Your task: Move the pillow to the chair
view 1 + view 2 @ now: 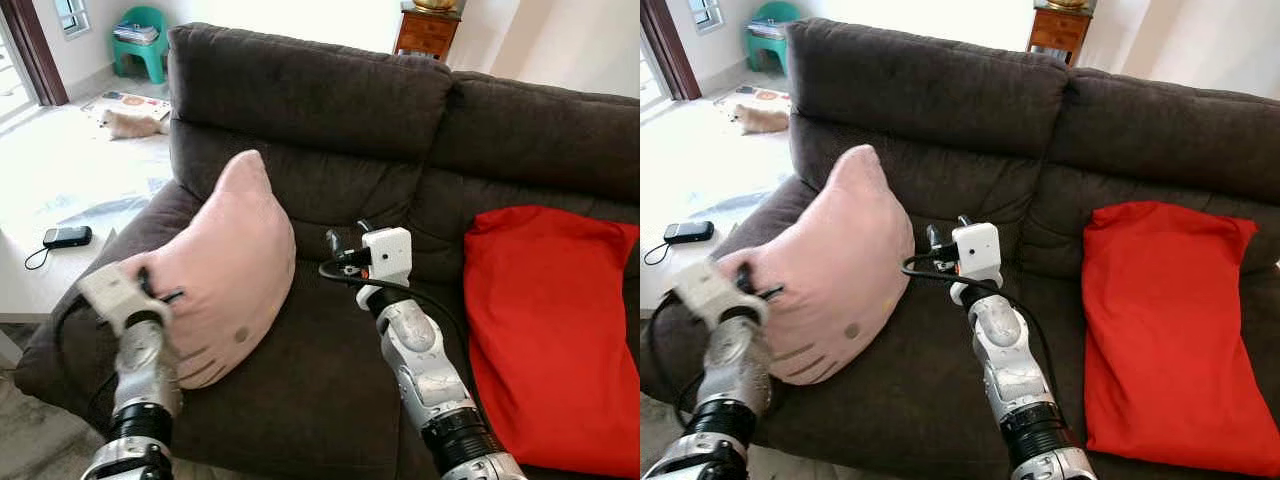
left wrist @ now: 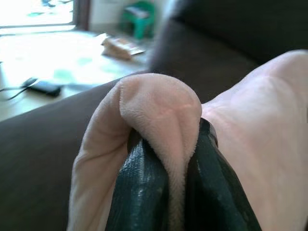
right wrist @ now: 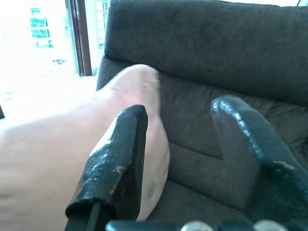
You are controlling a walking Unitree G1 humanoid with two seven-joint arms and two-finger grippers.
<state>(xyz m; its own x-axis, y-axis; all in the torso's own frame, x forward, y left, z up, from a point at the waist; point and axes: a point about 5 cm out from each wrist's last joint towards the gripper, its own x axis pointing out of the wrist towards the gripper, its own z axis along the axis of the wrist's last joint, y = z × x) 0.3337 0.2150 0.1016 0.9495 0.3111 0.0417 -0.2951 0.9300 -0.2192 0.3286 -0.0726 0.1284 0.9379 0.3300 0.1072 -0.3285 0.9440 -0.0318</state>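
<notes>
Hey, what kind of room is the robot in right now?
Most likely a home living room. A dark brown sofa holds a pink pillow and a red pillow; behind it stand a wooden cabinet and a small green stool on a bright tiled floor.

Left claw (image 2: 175, 192) is clamped tight on pink pillow (image 1: 225, 265) fabric; right claw (image 3: 185, 159) reaches forward, fingers spread.
</notes>
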